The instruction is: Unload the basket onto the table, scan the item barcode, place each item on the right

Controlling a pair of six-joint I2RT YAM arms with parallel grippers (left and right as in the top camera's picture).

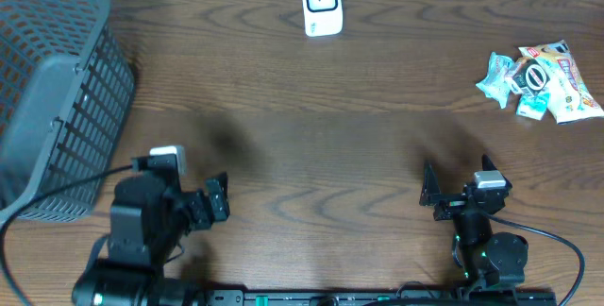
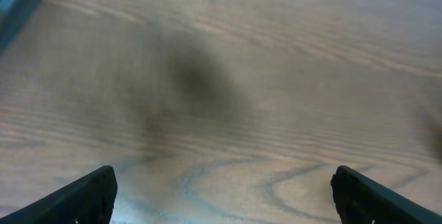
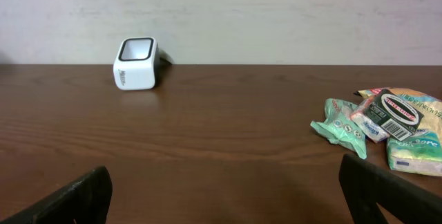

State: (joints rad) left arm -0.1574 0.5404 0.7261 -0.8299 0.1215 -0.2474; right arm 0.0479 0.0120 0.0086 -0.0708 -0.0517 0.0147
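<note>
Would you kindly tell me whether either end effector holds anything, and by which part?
Nothing is held; the left end effector and the right end effector both stand open and empty.

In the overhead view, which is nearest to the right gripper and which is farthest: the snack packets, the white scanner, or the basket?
1. Snack packets, ahead and to the right of the right gripper.
2. White scanner, at the back, centre.
3. Basket, far left.

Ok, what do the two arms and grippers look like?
Both arms are black. The left arm and right arm each carry a pale grey wrist block and trail a black cable. The right one shows small green lights. The left gripper and right gripper have black wedge-shaped fingers.
</note>
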